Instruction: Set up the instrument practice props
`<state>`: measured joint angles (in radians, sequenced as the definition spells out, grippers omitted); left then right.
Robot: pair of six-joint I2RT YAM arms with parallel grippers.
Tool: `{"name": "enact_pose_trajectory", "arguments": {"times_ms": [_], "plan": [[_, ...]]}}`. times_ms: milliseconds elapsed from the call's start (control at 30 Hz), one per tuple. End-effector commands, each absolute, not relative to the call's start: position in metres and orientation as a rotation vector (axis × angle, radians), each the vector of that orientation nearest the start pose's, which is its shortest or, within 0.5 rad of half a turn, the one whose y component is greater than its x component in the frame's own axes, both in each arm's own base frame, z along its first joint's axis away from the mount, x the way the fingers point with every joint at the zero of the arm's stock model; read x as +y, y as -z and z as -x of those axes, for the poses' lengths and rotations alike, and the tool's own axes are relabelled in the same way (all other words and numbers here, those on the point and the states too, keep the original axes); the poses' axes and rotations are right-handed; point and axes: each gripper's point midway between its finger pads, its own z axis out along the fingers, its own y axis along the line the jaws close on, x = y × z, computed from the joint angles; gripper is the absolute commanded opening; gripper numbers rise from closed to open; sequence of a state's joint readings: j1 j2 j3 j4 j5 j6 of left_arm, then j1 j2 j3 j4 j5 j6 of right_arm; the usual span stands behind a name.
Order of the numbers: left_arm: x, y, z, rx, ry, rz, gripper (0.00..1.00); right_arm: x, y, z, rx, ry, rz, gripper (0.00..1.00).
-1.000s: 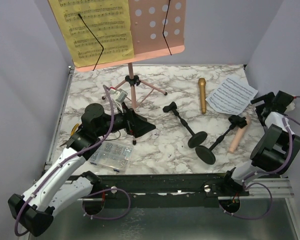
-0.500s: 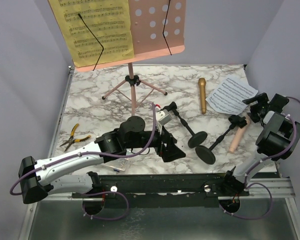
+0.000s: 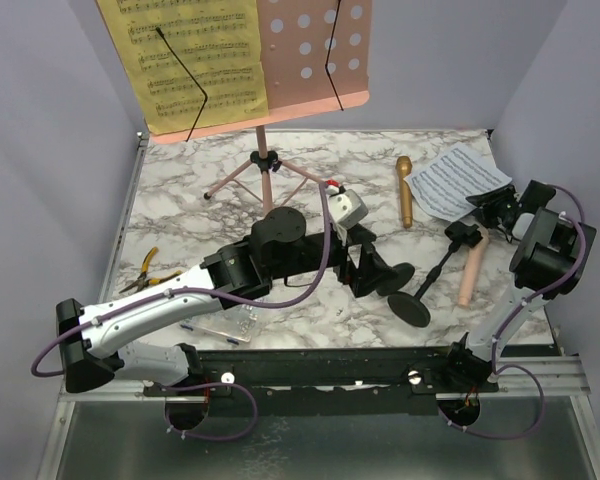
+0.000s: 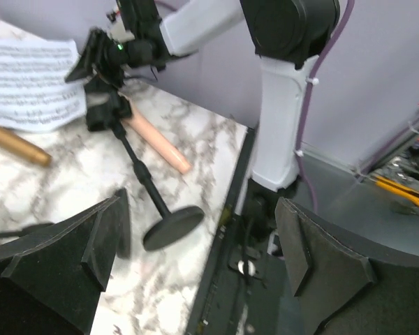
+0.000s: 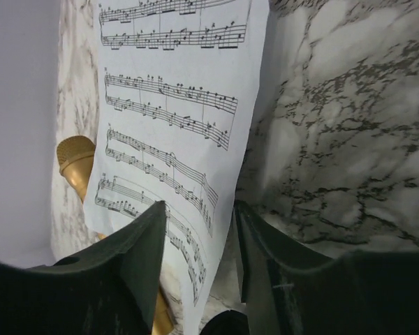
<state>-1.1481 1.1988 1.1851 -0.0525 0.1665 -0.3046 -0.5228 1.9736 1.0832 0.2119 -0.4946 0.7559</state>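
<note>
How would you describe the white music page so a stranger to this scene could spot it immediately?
Go to the far right corner of the marble table. Just right of the gold microphone sits a sheet music page. It is the only white page; the yellow page hangs on the pink rack.

Left arm (image 3: 160, 305) is stretching from lower left of the top view toward centre, high and nearly flat, with its elbow at far lower left. Left gripper (image 3: 365, 272) is pointing right near frame centre with its jaws wide apart. In the left wrist view the left fingers (image 4: 70, 258) are sitting at the bottom corners.

Right arm (image 3: 540, 270) is standing folded at the right edge, wrist bending back leftward. Right gripper (image 3: 488, 208) is pointing left in the upper right. In the right wrist view the right fingers (image 5: 143, 258) are sitting partway together, a narrow gap showing.
</note>
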Motion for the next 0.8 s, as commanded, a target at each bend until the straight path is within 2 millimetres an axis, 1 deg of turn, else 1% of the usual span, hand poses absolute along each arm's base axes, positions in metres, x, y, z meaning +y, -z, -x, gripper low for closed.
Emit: {"name": "enact_pose_trajectory", "arguments": {"times_ms": [0, 33, 100, 200, 233, 300, 367, 433, 500, 567, 667, 767], "plan": [[-0.404, -0.364, -0.159, 1.497, 1.016, -0.920, 0.97, -0.133, -0.043, -0.481, 1.936, -0.754, -1.063, 0.39], [-0.408, -0.364, -0.165, 1.488, 0.987, -0.926, 0.97, -0.133, -0.042, -0.484, 1.939, -0.748, -1.053, 0.33], [-0.413, -0.365, -0.170, 1.473, 0.953, -0.948, 0.97, -0.131, -0.038, -0.487, 1.941, -0.741, -1.040, 0.18], [-0.414, -0.351, -0.174, 1.473, 0.912, -0.987, 0.97, -0.131, -0.035, -0.490, 1.953, -0.744, -1.036, 0.04], [-0.413, -0.345, -0.174, 1.487, 0.907, -0.988, 0.97, -0.130, -0.038, -0.491, 1.949, -0.750, -1.025, 0.00], [-0.408, -0.334, -0.173, 1.506, 0.898, -0.992, 0.97, -0.127, -0.050, -0.493, 1.932, -0.761, -0.999, 0.00], [-0.403, -0.323, -0.174, 1.513, 0.874, -0.996, 0.97, -0.122, -0.066, -0.496, 1.924, -0.779, -0.967, 0.00], [-0.398, -0.321, -0.177, 1.516, 0.847, -0.983, 0.97, -0.116, -0.081, -0.495, 1.920, -0.816, -0.950, 0.00], [-0.392, -0.322, -0.183, 1.522, 0.811, -0.945, 0.97, -0.104, -0.102, -0.492, 1.902, -0.871, -0.920, 0.00], [-0.383, -0.328, -0.193, 1.514, 0.767, -0.875, 0.97, -0.089, -0.117, -0.486, 1.897, -0.938, -0.889, 0.00], [-0.366, -0.336, -0.206, 1.489, 0.678, -0.790, 0.97, -0.075, -0.139, -0.474, 1.882, -0.992, -0.860, 0.00], [-0.351, -0.343, -0.215, 1.473, 0.615, -0.722, 0.97, -0.064, -0.157, -0.459, 1.865, -1.020, -0.837, 0.00]]}}
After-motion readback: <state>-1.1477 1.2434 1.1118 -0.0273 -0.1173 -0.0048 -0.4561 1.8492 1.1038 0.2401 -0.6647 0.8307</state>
